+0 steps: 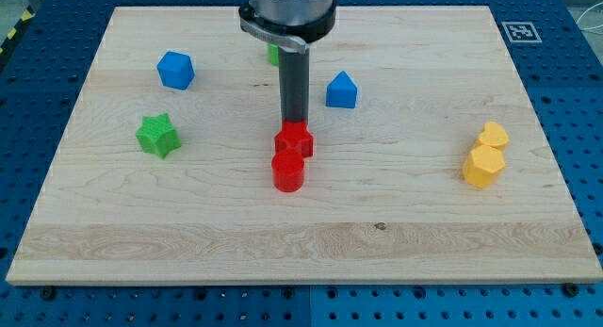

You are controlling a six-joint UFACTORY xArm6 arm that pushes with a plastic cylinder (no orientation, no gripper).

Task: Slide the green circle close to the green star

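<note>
The green star [157,136] lies at the view's left on the wooden board [301,242]. The green circle [272,54] is mostly hidden behind the arm near the view's top centre; only a small green edge shows. My tip [294,122] is at the board's centre, right at the top edge of a red star block [295,139]. The tip is well below the green circle and to the right of the green star.
A red cylinder [287,171] touches the red star from below. A blue hexagon-like block [175,70] sits upper left, a blue triangle-like block [341,90] right of the rod. Two yellow blocks [486,155] touch at the right.
</note>
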